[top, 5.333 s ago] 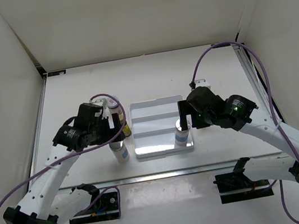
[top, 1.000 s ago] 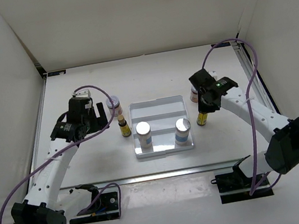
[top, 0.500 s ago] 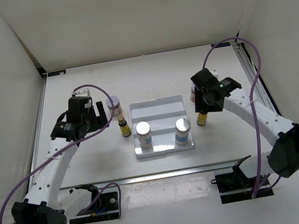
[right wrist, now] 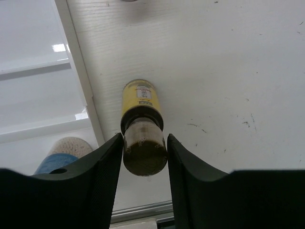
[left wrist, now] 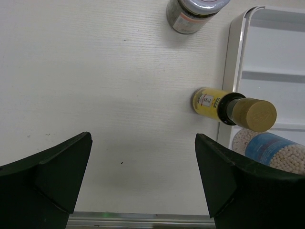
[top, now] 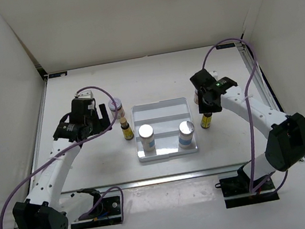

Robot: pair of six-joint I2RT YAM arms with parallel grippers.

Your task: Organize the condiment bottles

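A tiny dark yellow-labelled bottle [right wrist: 140,102] stands on the table just right of the white tray [right wrist: 43,90]. My right gripper [right wrist: 144,140] is shut on its brown cap, a finger pressed against each side. A squat jar [top: 197,94] shows behind that gripper. Two white cylinders with silver caps [top: 146,132] [top: 186,128] stand in the tray's front row. My left gripper [left wrist: 143,143] hangs wide open over bare table. The other yellow-labelled bottle [left wrist: 214,105] stands ahead and to its right, by the tray's left rim [left wrist: 228,71], and a second squat jar [left wrist: 193,14] lies beyond it.
The tray [top: 160,110] has its back rows bare. White walls enclose the table on three sides, and a metal rail [top: 168,176] runs along the near edge. Purple cables [top: 228,44] loop off both arms.
My right gripper started fully open, moved down and across to the yellow-labelled bottle, and closed around its cap. The left arm has moved but stayed open.
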